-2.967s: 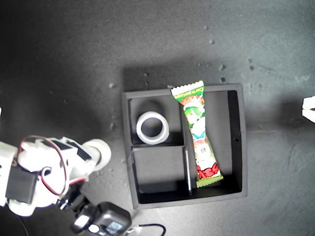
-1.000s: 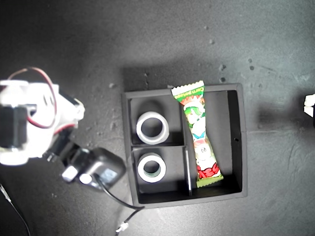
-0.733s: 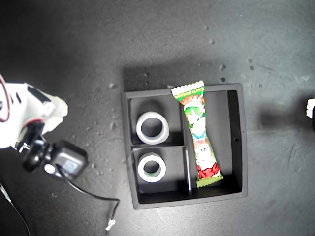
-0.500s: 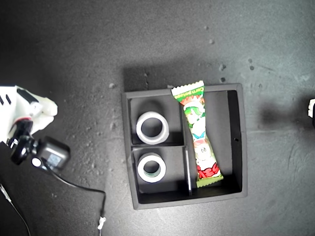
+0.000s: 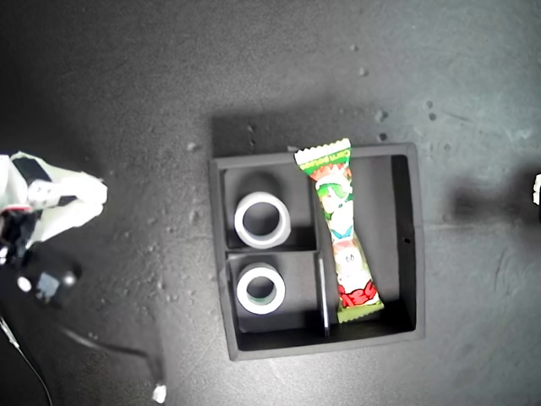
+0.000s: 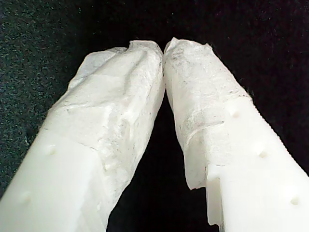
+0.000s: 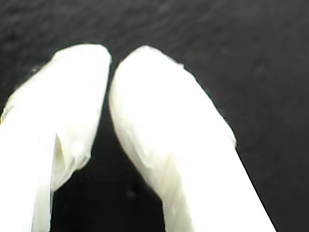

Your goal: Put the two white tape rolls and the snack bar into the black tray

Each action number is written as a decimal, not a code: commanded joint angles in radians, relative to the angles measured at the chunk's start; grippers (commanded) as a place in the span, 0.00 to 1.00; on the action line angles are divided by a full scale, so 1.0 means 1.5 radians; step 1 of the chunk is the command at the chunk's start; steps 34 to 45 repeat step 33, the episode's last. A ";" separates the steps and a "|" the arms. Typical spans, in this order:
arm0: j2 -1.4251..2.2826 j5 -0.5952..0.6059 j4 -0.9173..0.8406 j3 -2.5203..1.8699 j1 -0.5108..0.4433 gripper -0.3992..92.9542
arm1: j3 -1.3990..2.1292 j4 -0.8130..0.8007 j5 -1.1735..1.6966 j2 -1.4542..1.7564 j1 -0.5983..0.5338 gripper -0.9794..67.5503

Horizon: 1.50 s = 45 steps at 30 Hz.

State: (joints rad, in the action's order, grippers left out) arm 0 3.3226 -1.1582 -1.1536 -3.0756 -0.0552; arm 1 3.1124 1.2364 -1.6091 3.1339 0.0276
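The black tray (image 5: 418, 254) sits in the middle of the exterior view. Its upper left compartment holds the wider white tape roll (image 5: 262, 219), lying flat. Below it, the smaller roll (image 5: 260, 288) with a greyish-teal core lies in the lower left compartment. The snack bar (image 5: 341, 233) lies lengthwise in the tray's right part, its top end resting on the rim. My first gripper (image 6: 163, 48) is shut on nothing over dark ground. My second gripper (image 7: 110, 65) is also shut and holds nothing. Neither wrist view shows the tray.
A white arm (image 5: 51, 203) with a small black camera (image 5: 46, 283) stands at the exterior view's left edge, well away from the tray. Its cable (image 5: 110, 347) trails over the dark mat. A white sliver of another arm (image 5: 536, 188) shows at the exterior view's right edge.
The smaller roll, held by the arm at the exterior view's left three seconds ago, now lies in the tray. That arm has since drawn back to the left edge.
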 commanded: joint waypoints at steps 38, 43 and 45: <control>0.044 -0.067 -0.156 -0.042 0.014 0.01 | 0.007 0.022 0.060 -0.005 -0.016 0.01; 0.044 -0.067 -0.156 -0.042 0.014 0.01 | 0.007 0.022 0.060 -0.005 -0.016 0.01; 0.044 -0.067 -0.156 -0.042 0.014 0.01 | 0.007 0.022 0.060 -0.005 -0.016 0.01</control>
